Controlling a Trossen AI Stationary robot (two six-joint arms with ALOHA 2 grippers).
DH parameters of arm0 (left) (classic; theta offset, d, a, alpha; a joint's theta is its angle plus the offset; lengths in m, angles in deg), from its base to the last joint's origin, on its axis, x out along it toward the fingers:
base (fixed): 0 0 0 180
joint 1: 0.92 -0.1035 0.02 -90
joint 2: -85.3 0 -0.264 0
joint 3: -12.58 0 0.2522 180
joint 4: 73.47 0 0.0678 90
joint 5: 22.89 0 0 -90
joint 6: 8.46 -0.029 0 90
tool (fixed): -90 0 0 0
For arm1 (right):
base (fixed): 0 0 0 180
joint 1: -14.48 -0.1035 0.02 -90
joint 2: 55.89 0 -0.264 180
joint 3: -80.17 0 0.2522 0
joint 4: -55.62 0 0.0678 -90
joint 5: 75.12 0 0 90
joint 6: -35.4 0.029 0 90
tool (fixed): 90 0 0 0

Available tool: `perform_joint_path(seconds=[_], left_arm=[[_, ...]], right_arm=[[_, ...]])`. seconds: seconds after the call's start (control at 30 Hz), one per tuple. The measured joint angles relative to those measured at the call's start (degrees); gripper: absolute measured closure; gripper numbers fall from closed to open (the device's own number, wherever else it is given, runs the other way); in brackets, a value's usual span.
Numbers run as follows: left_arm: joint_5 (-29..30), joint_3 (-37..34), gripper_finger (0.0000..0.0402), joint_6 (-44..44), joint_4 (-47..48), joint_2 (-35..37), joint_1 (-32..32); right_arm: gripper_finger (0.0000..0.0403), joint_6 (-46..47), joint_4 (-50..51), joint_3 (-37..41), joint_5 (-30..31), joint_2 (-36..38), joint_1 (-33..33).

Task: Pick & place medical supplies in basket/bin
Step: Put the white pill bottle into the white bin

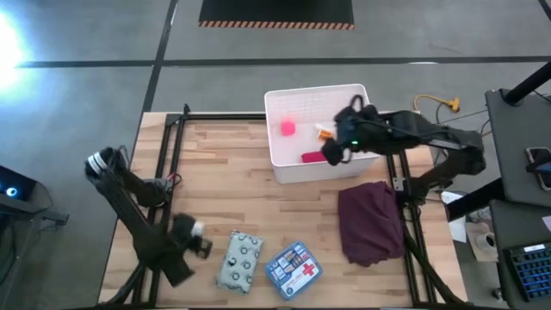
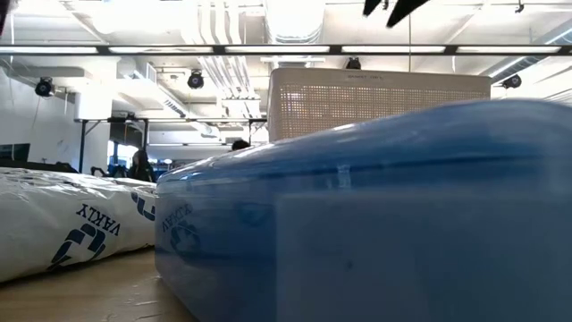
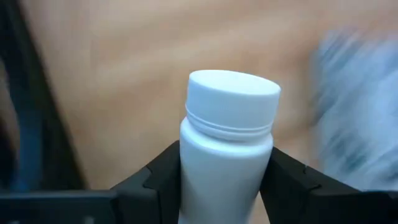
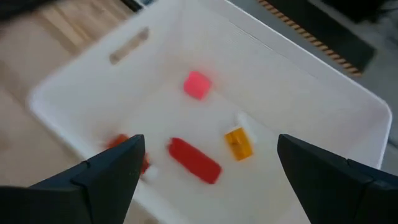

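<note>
My left gripper (image 1: 198, 237) is at the table's near left, shut on a small white bottle (image 3: 227, 134). To its right lie the grey-green dotted pouch (image 1: 239, 258) and the blue first-aid box (image 1: 293, 269), which fills the low view (image 2: 375, 215). My right gripper (image 4: 210, 146) hangs open over the white bin (image 1: 277, 164) at the far middle and touches nothing. On the bin's floor lie the pink block (image 4: 198, 84), the orange pill bottle (image 4: 238, 143) and the red tube (image 4: 194, 160). My left gripper pinches the white bottle between its two fingers (image 3: 158, 177), on the body just below the neck ring (image 3: 225, 158). The capped end (image 3: 233, 93) sticks out past the fingertips. The bottle is clear of the table.
A dark maroon cloth (image 1: 370, 220) lies crumpled at the table's right, near side of the bin. Black frame rails (image 1: 172, 146) run along the left and right edges. Bare wood (image 1: 232, 185) lies between my left gripper and the bin. A second reddish item (image 4: 121, 144) shows beside my right gripper's left finger.
</note>
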Motion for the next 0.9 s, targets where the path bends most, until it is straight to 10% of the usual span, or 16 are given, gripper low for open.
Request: perform_joint_path(seconds=[0.17,0.33,0.53,0.73,0.9], left_arm=[[32.47,2.15,0.0252,-13.24,0.85,11.87,-7.92],[40.37,2.41,0.0252,-48.28,-11.53,21.13,-25.74],[12.31,-2.47,0.0252,-102.37,-55.44,25.15,-50.39],[-15.42,-2.92,0.025,-107.07,-65.35,17.52,-73.68],[-26.72,3.31,0.0249,-111.07,-66.0,6.36,-78.96]], right_arm=[[0.0046,7.53,3.74,0.02,0.88,4.69,-3.89],[0.0046,15.43,11.57,0.14,1.53,7.83,-9.08],[0.0046,20.85,14.92,0.48,1.08,7.8,-14.5],[0.0046,26.33,14.96,1.25,1.17,6.94,-17.38],[0.0046,29.45,15.02,3.16,0.49,5.63,-17.59]])
